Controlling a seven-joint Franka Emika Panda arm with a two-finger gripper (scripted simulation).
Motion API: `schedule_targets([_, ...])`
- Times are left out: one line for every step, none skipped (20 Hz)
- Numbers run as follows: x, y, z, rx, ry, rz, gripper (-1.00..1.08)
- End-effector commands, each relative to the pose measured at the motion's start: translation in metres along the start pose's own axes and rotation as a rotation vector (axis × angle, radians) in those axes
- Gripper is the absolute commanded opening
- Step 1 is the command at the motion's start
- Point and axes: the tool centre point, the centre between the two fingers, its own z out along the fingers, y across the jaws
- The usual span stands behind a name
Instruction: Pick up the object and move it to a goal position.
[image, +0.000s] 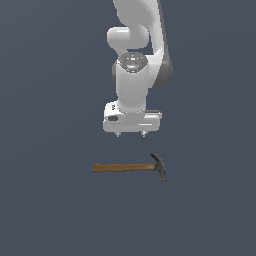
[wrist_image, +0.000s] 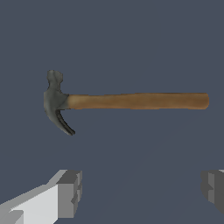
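Open gripper poised above the hammer, nothing in its grasp.

Nearest the wrist camera, the two grey fingertips stand wide apart and empty, and the hammer lies beyond them on the flat dark floor, clear of the jaws. In the exterior view the gripper hangs over the hammer's handle, with the dark head at the handle's end toward that view's right. As I judge it, the step in hand is lining up: shift sideways toward the head at this height, and only after that bring the fingers down astride the brown handle near the head, where the weight sits, then close squarely across it so it does not pivot. No goal marker shows anywhere, the fingers are cut off at the wrist view's edge, and the arm's base is out of frame.
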Motion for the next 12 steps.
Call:
schedule_targets([0.000, 0.000, 0.000, 0.000, 0.000, 0.000, 1.00])
schedule_targets([0.000, 0.000, 0.000, 0.000, 0.000, -0.001, 1.00])
schedule_targets([0.000, -0.002, 0.000, 0.001, -0.001, -0.003, 1.00])
schedule_targets([-0.001, -0.005, 0.000, 0.002, -0.003, -0.007, 1.00])
schedule_targets([-0.001, -0.009, 0.001, 0.003, -0.005, -0.012, 1.00])
schedule_targets([-0.002, -0.015, 0.001, 0.005, -0.007, -0.019, 1.00])
schedule_targets([-0.003, -0.021, 0.002, 0.007, -0.011, -0.027, 1.00])
schedule_targets([-0.005, -0.027, 0.002, 0.009, -0.014, -0.034, 1.00])
schedule_targets([-0.005, -0.032, 0.002, 0.011, -0.016, -0.039, 1.00])
schedule_targets([-0.006, -0.035, 0.002, 0.012, -0.018, -0.043, 1.00])
schedule_targets([-0.007, -0.038, 0.002, 0.013, -0.019, -0.044, 1.00])
schedule_targets([-0.007, -0.039, 0.002, 0.013, -0.020, -0.045, 1.00])
